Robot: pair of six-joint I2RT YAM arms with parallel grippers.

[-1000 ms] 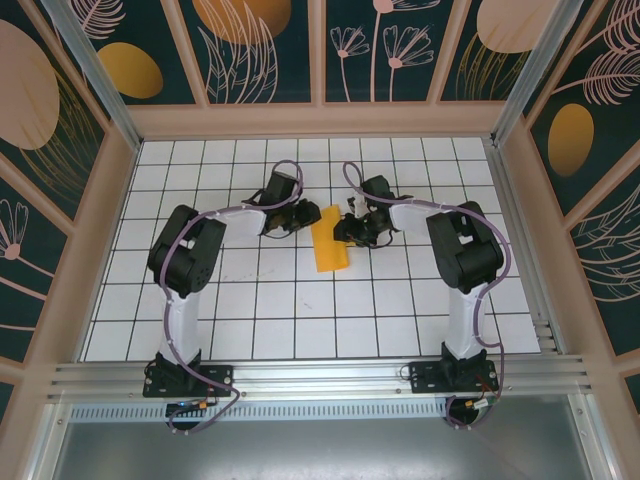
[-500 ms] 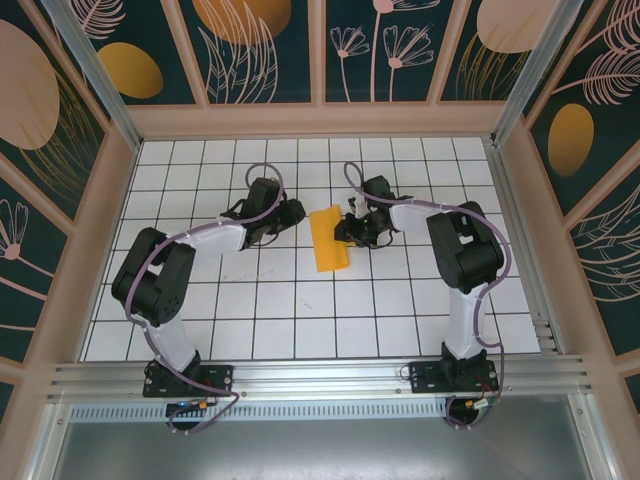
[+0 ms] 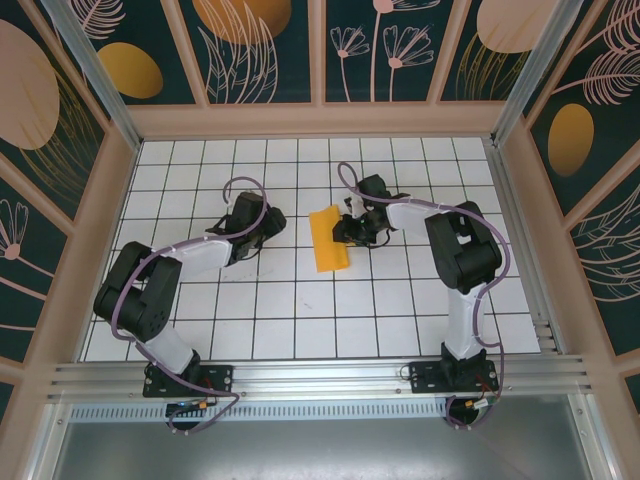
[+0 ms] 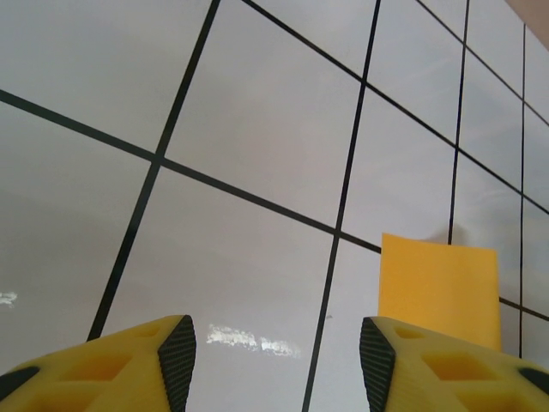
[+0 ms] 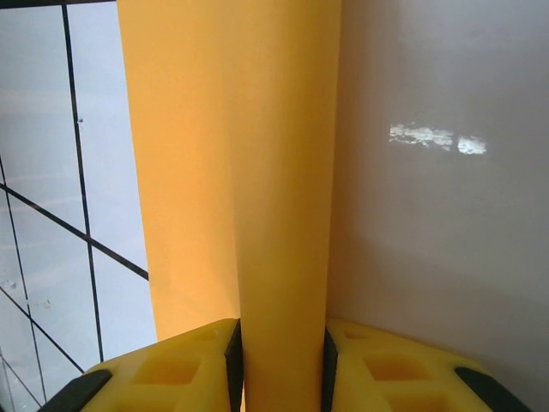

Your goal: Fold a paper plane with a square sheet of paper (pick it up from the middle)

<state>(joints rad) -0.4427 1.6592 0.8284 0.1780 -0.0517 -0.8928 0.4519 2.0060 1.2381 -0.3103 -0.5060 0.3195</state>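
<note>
The square sheet of paper (image 3: 328, 240), orange-yellow and folded into a narrow oblong, lies on the white grid floor between the arms. My right gripper (image 3: 349, 231) sits at its right edge. In the right wrist view that gripper (image 5: 281, 360) is shut on a raised fold of the sheet (image 5: 227, 163), which stands upright between the pads. My left gripper (image 3: 271, 222) is about one tile left of the sheet and apart from it. Seen from the left wrist, it (image 4: 277, 343) is open with bare floor between the fingers, and the sheet (image 4: 437, 287) lies ahead to the right.
The white floor (image 3: 300, 300) has black grid lines and is boxed in by wooden-framed walls (image 3: 320, 120) with painted ovals and plants. A metal rail (image 3: 320, 375) runs along the near edge at the arm bases.
My left arm has drawn back to the left, away from the sheet, and its jaws have opened. The right gripper has kept its hold on the fold.
</note>
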